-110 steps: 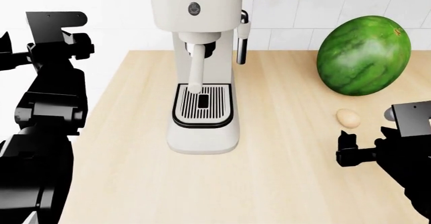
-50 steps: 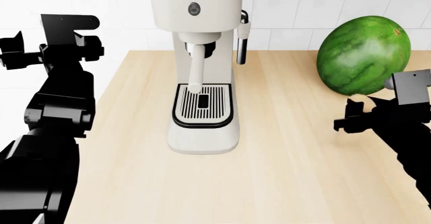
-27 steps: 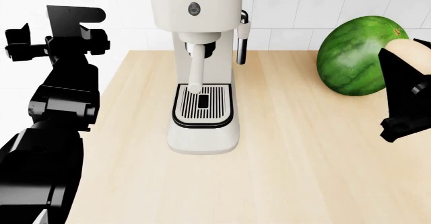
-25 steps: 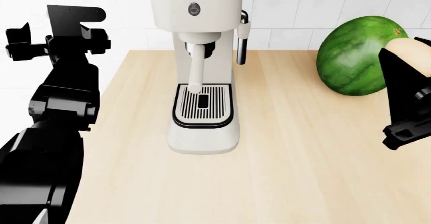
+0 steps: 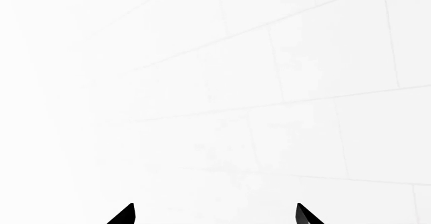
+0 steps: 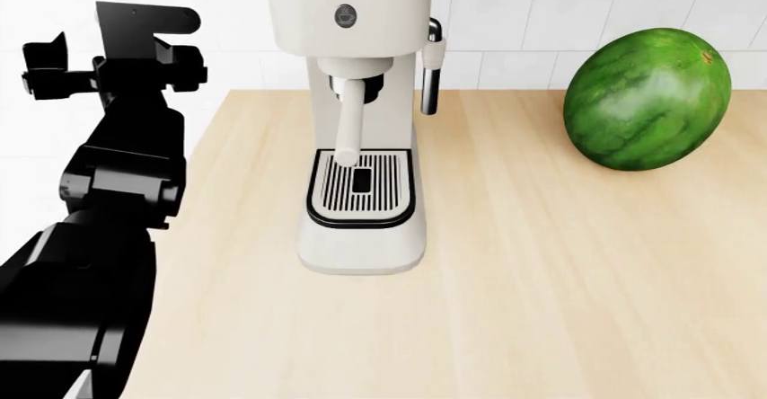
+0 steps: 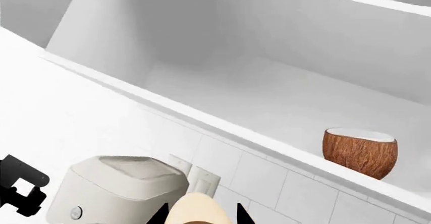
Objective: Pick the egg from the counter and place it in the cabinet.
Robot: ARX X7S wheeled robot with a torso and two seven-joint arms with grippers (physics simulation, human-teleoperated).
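Left wrist view: left gripper (image 5: 214,215) spread apart, empty, facing tiled wall.

Head view: counter (image 6: 563,282) bare of egg; watermelon (image 6: 647,99) beside coffee machine (image 6: 357,120).

Right wrist view: right gripper (image 7: 199,215) clamps the egg (image 7: 197,210), below the cabinet (image 7: 269,98) shelf holding a coconut half (image 7: 359,152). Likely light, smooth, brittle; gentle side grip suits.

Head view looks down on the counter (image 6: 540,309); left wrist faces tiled wall (image 5: 269,108) closely; right wrist looks into the cabinet (image 7: 269,98), above its end effector.

One egg (image 7: 197,210), one watermelon (image 6: 647,99), one coffee machine (image 6: 359,120), one coconut half (image 7: 360,152).
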